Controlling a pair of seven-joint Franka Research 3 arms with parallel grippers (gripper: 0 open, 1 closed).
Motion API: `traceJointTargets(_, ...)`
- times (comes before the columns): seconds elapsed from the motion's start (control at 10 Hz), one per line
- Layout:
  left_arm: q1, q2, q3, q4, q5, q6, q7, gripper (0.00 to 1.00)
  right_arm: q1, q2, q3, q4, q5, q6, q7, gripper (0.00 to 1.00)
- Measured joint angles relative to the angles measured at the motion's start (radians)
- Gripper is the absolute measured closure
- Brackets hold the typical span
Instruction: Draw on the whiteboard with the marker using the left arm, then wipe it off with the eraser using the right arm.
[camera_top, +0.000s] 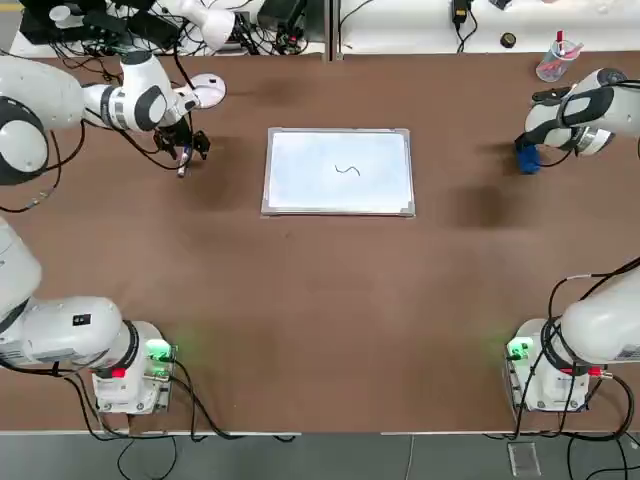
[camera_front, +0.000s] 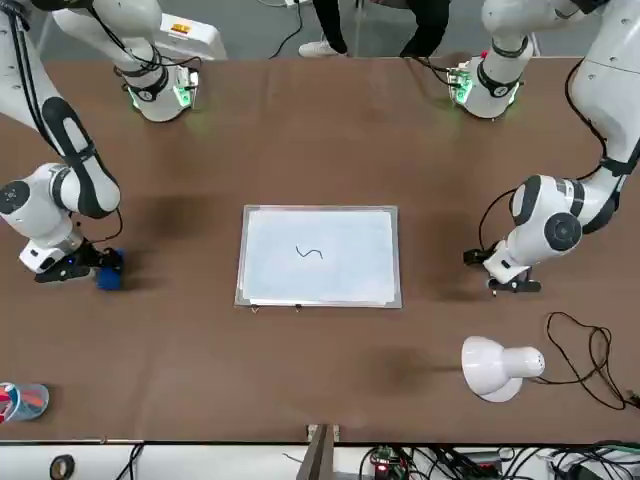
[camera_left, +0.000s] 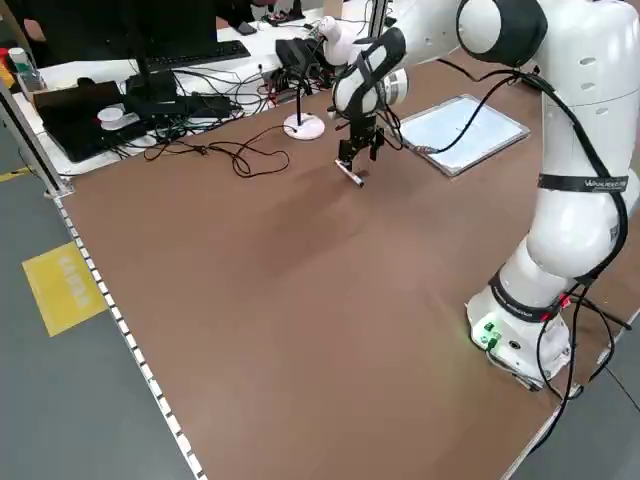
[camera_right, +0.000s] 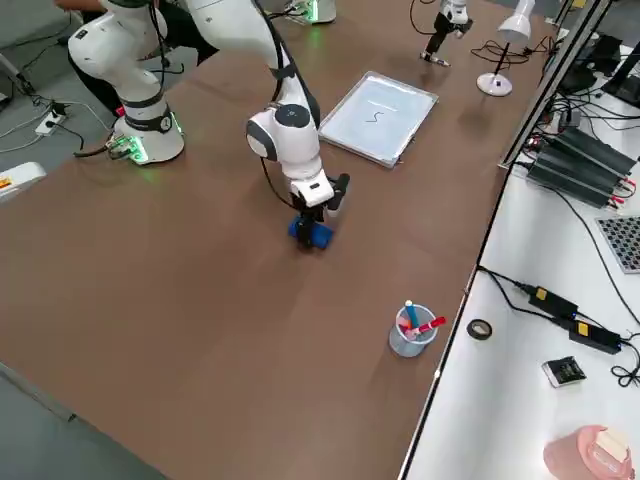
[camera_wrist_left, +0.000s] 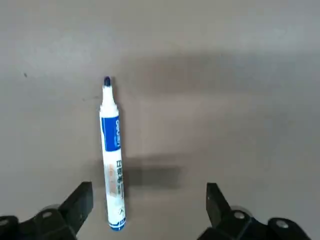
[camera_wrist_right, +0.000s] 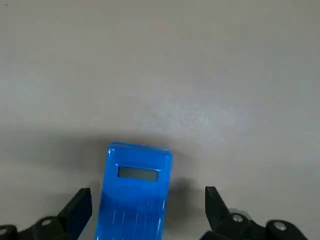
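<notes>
Eraser (camera_wrist_right: 135, 192) lies lengthwise between our right gripper's (camera_wrist_right: 147, 212) spread fingers, well right of the whiteboard (camera_top: 338, 171).

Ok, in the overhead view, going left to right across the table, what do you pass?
Left gripper over the marker → whiteboard → eraser under the right gripper.

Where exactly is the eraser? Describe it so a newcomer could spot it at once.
Start at the whiteboard in the middle of the brown table, then look toward the robot's right side. There the eraser lies on the table under the open right gripper. It is a small bright blue block.
</notes>
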Motion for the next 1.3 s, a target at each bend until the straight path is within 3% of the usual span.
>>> traceJointTargets(0.3, 0.0, -0.011, 0.0, 0.09, 0.0, -0.068, 0.0, 0.0, 0.0, 0.002, 0.0, 0.0, 0.0, 0.0, 0.0, 0.0)
traceJointTargets(0.6, 0.001, -0.052, -0.003, 0.26, 0.0, -0.267, 0.0, 0.0, 0.001, 0.008, 0.0, 0.0, 0.0, 0.006, 0.0, 0.0)
traceJointTargets(0.9, 0.004, -0.129, -0.004, 0.391, 0.0, -0.403, 0.0, 0.0, 0.001, 0.021, 0.001, 0.0, 0.0, 0.022, 0.0, 0.04)
traceJointTargets(1.1, 0.007, -0.199, -0.003, 0.427, 0.001, -0.44, 0.0, 0.0, 0.003, 0.027, 0.001, 0.0, 0.0, 0.029, 0.001, 0.04)
traceJointTargets(1.3, 0.008, -0.278, -0.002, 0.439, 0.001, -0.498, 0.0, 0.0, 0.005, 0.027, 0.002, 0.001, 0.001, 0.03, 0.015, 0.18)
